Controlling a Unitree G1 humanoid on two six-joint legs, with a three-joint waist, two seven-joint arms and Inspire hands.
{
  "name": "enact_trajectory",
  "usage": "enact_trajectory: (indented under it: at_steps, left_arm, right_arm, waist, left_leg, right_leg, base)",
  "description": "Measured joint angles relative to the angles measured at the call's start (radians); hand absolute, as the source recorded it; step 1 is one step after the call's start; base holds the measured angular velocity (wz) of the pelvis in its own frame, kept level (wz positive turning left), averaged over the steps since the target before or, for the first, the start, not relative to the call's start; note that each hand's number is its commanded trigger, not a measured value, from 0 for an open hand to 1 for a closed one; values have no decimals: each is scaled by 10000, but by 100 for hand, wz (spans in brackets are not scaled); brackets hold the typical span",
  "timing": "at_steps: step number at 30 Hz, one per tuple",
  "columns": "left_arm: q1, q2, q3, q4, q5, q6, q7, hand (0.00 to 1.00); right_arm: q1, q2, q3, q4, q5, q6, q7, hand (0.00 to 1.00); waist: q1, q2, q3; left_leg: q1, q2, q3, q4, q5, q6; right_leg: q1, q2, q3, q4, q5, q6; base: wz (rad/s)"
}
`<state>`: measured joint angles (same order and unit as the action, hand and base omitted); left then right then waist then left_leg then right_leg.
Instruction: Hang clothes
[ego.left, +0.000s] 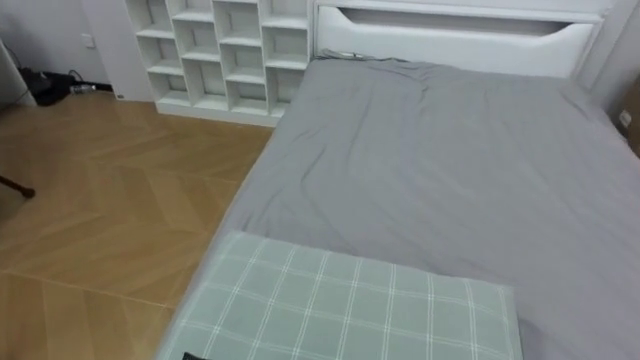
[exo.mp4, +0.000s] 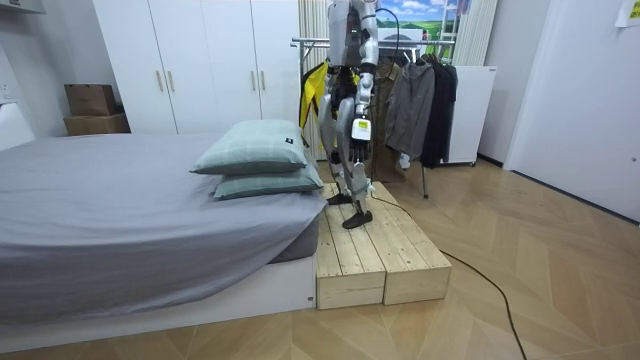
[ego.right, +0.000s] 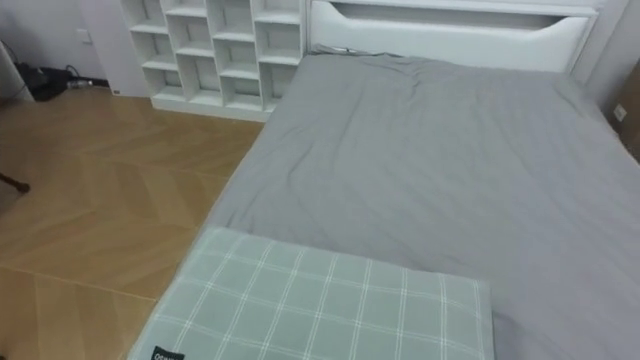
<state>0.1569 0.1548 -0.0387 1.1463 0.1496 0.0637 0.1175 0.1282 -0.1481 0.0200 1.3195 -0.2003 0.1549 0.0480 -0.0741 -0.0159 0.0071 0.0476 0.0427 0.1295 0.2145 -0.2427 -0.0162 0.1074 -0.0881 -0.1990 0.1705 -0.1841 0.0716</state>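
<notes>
The white cubby shelf stands at 11 o'clock in the eye views, its open compartments facing the wood floor, which runs from 9 down to 7 o'clock. In the room view two cardboard boxes sit stacked against the wall at 10 o'clock, beside a white wardrobe; what they hold cannot be seen.

The bed fills the middle and the 3 o'clock side of the eye views under a wrinkled grey sheet, with its white headboard at 12 to 1 o'clock. A green checked pillow lies at 6 o'clock, on top of a second pillow.

The robot stands on a wooden platform that touches the bed's end, just beside the pillows. Behind it, at 1 o'clock in the room view, the clothes hang dark and grey on a clothes rail. A yellow garment shows at the robot's far side; whether it hangs on the rail or is being held I cannot tell. The left hand hangs low at the robot's side, too small to tell if it is wide or narrow, and holding nothing
</notes>
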Motion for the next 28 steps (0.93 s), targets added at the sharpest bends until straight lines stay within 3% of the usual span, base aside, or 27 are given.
enact_trajectory:
  at_steps: [9, 16, 28]
  left_arm:
    - [-61, -31, -42, -6, 548, 15, -36, 0]
    - [-114, -32, -39, -6, 595, 203, -146, 0]
    - [-115, 14, -38, -8, 571, 209, -330, 0]
  right_arm:
    - [-90, 9, 32, 37, 6, 33, -9, 0]
    - [-104, 10, 30, 31, 2, 442, -1, 0]
    - [-171, 9, 15, 12, -12, 448, -9, 0]
  waist:
    - [-3, -3, 8]
    - [-8, 1, 9]
    - [-16, -39, -18]
  left_leg:
    - [150, -1, 83, -16, 3, -3]
    - [158, 6, 78, -106, 2, -3]
    - [180, 5, 94, -85, 2, -3]
  right_leg:
    - [-14, 0, 105, 1, 0, 0]
    - [34, 9, 106, 4, 0, 0]
    - [-10, 11, 180, 1, 0, 0]
  base:
    - [-3]
    - [0]
    - [-1]
